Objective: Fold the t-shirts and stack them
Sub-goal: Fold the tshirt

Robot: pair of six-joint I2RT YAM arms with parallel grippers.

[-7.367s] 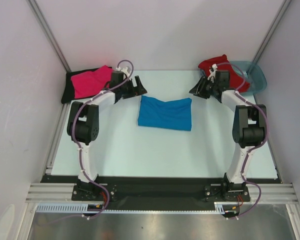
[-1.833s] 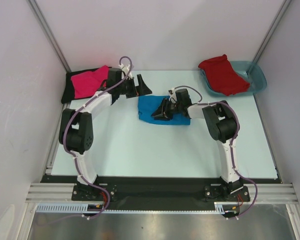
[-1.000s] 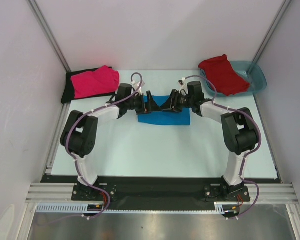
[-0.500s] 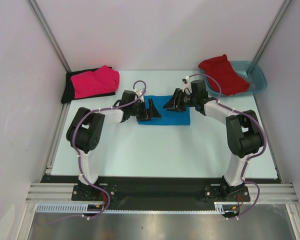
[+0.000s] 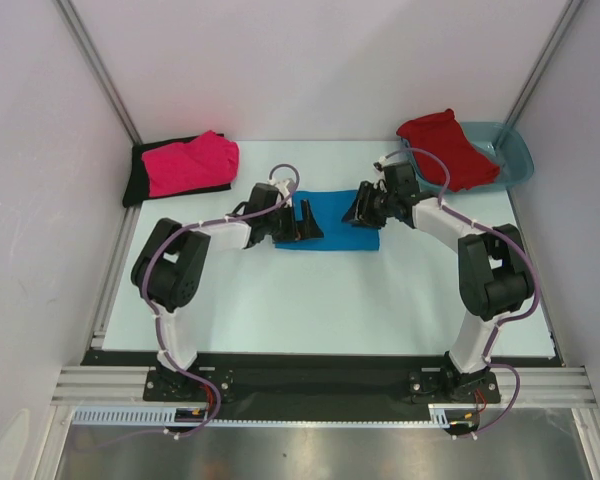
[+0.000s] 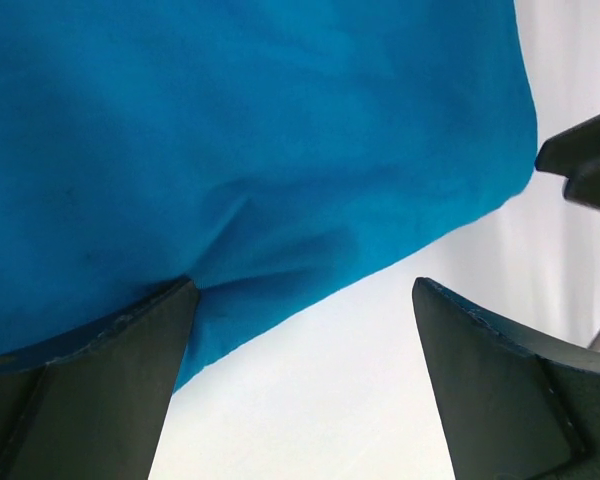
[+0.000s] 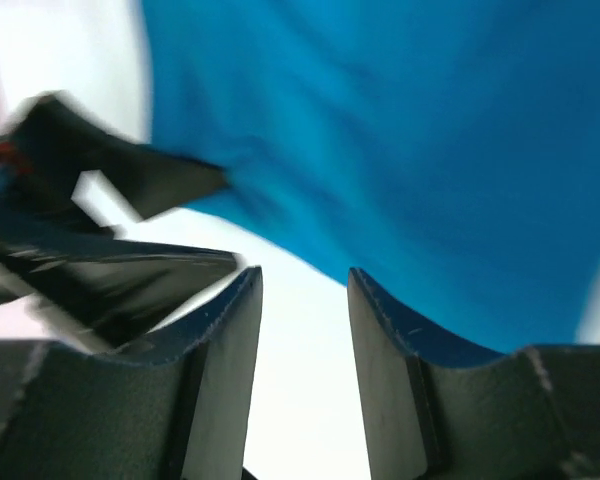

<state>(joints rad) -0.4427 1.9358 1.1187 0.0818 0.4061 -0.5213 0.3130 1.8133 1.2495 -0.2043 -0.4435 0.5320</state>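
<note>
Left gripper (image 5: 308, 222) wide at blue t-shirt (image 5: 337, 226); right gripper (image 5: 356, 211) parted

Blue t-shirt (image 5: 340, 215): matt soft cloth, lightly creased. Tub (image 5: 515, 155): translucent glossy teal plastic. Table (image 5: 320, 300): smooth, pale, matt.

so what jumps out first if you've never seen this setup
The bright blue t-shirt lying mid-table, with the left arm and right arm stretched in from either side, jaws apart at its edges. Then the colours at the far corners: a hot pink t-shirt on a black t-shirt at the left, a red t-shirt draped over a teal tub at the right.
</note>
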